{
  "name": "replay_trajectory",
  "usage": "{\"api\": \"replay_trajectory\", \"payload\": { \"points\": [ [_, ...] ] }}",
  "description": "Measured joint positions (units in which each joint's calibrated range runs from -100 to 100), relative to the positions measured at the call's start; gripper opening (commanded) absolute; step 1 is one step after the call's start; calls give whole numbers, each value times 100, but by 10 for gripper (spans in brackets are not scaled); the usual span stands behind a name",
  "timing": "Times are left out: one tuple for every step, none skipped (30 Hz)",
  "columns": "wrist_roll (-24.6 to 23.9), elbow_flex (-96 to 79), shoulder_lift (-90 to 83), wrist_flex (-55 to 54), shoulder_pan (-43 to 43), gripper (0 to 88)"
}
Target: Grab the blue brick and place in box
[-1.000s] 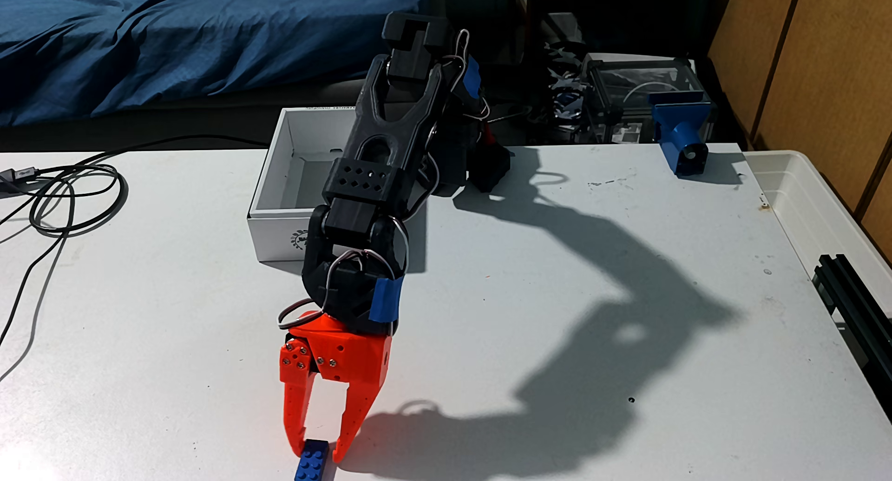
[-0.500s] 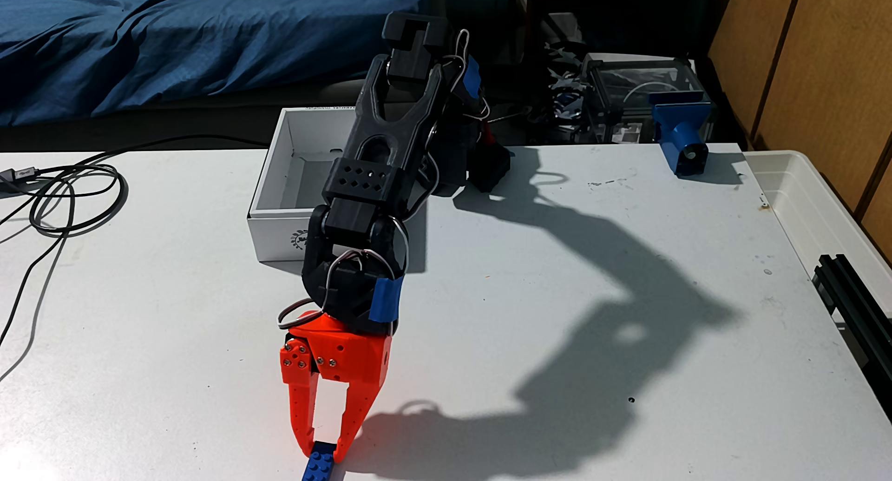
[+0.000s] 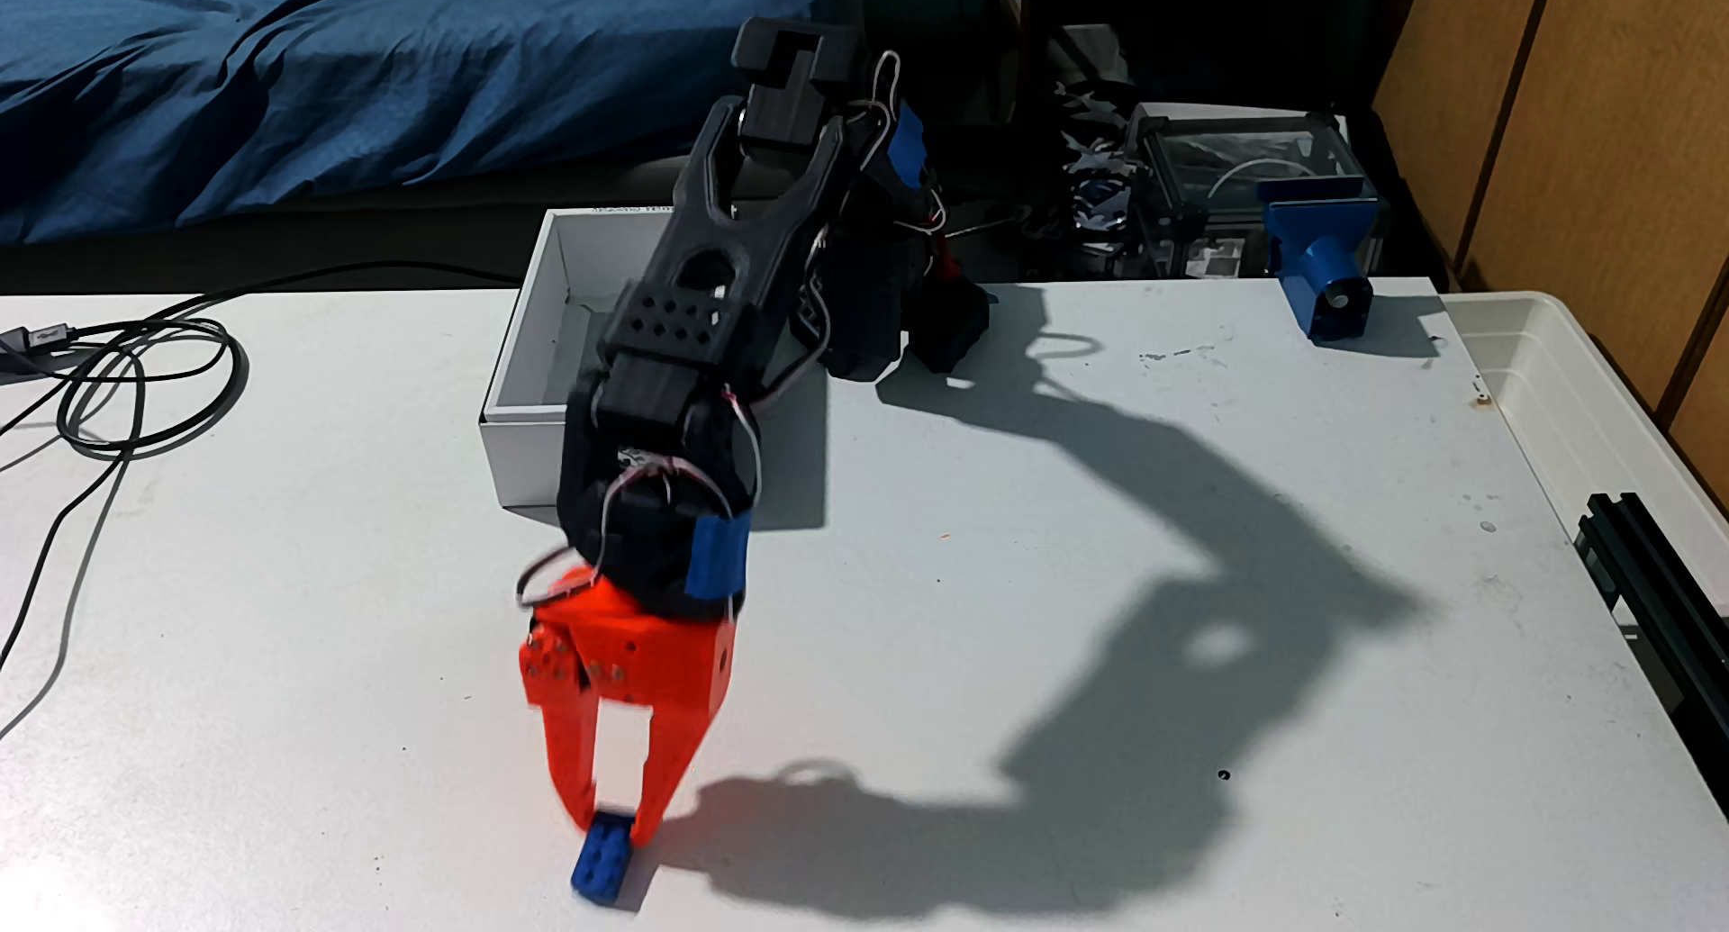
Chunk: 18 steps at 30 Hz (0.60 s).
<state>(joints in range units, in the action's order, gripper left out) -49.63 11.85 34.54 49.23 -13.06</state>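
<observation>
Fixed view: gripper (image 3: 613,824) pinching brick (image 3: 602,859) by one end near front edge of surface (image 3: 1029,558). Keep jaws pressed; carry gently, level, toward box (image 3: 524,399).

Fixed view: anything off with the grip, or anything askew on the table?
Yes: the gripper pinches only the far end of the blue brick, so most of the brick sticks out past the fingertips, tilted. That hold looks marginal and could slip. The box sits upright and open, and nothing looks spilled or damaged.
</observation>
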Motion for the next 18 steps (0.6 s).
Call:
{"api": "replay_trajectory", "payload": {
  "points": [
    [0, 0, -127, 255, 0, 6],
    [0, 0, -262, 492, 0, 6],
    [0, 0, -405, 747, -7, 6],
    [0, 0, -557, 993, -30, 6],
    [5, 0, -718, 1221, -74, 6],
    [26, 0, -870, 1467, -118, 6],
    [74, 0, -1030, 1704, -177, 6],
    [132, 0, -1182, 1950, -236, 6],
    [184, 0, -1343, 2143, -303, 6],
    [242, 0, -1503, 2363, -376, 6],
    [300, 0, -1672, 2556, -458, 6],
    [374, 0, -1833, 2749, -539, 6],
    [463, 0, -1968, 2934, -635, 6],
    [584, 0, -2095, 3109, -745, 6],
    [700, 0, -2221, 3285, -863, 6],
    [842, 0, -2323, 3469, -982, 6],
    [989, 0, -2416, 3628, -1107, 6],
    [1132, 0, -2492, 3794, -1232, 6]
  ]
}}
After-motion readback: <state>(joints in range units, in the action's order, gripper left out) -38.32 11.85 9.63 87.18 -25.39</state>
